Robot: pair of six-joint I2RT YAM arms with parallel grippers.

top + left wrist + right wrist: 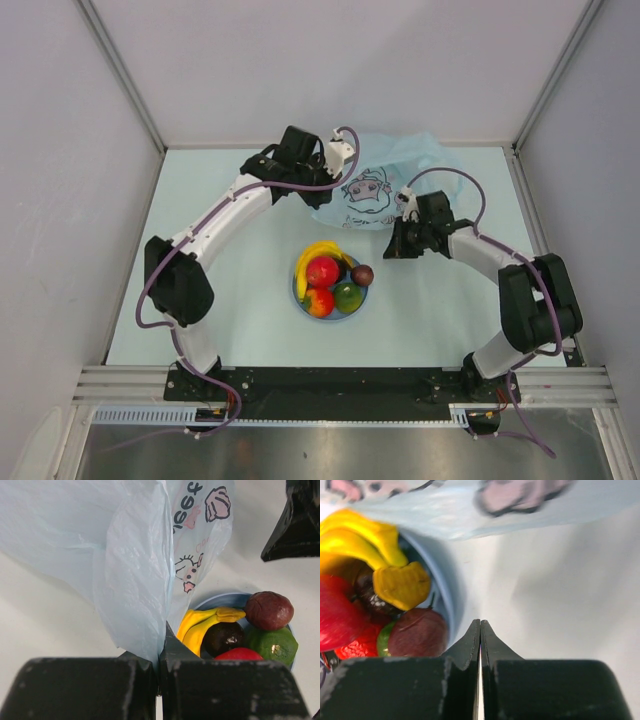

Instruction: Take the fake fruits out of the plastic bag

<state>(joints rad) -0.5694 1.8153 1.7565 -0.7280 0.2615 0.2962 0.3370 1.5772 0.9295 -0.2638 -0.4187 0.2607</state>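
- Six fake fruits [333, 283] sit piled on one blue plate [222, 598], outside the bag: one banana [315, 253], one apple [322, 270], one orange-red fruit [320, 301], one green fruit [347, 296], one maroon fruit [362, 275], one nearly black fruit.
- Glossy, probably light and slippery; take the round ones across the middle.
- One thin, floppy bag [385, 180], pinched in the left pincer [159, 650].
- Right pincer [480, 625] is clenched and empty, beside the plate.

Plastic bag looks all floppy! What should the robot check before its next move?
1. Left claw shut on the plastic bag: ok.
2. Right claw shut, holding nothing: ok.
3. Fake fruits lying on the blue plate: ok.
4. No fruit left inside the bag: cannot tell, it is crumpled.
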